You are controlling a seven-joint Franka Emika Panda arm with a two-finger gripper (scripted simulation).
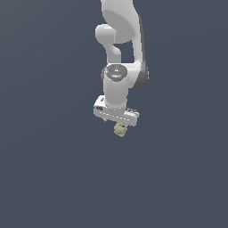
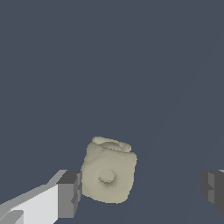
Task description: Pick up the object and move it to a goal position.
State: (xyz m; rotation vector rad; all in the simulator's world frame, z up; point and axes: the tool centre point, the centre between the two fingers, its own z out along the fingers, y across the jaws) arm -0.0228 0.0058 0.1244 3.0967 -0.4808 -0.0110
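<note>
Gripper (image 1: 119, 126) sits at the centre of the exterior view, pointing down from the white arm (image 1: 119, 49). Its jaws stand wide apart. Between them lies the object (image 1: 120, 129), a lumpy beige thing just under the hand. In the wrist view the object (image 2: 108, 171) touches one dark finger pad (image 2: 69, 193), while the other pad (image 2: 213, 187) stands well apart from it. All around is plain dark grey floor (image 1: 49, 169).
</note>
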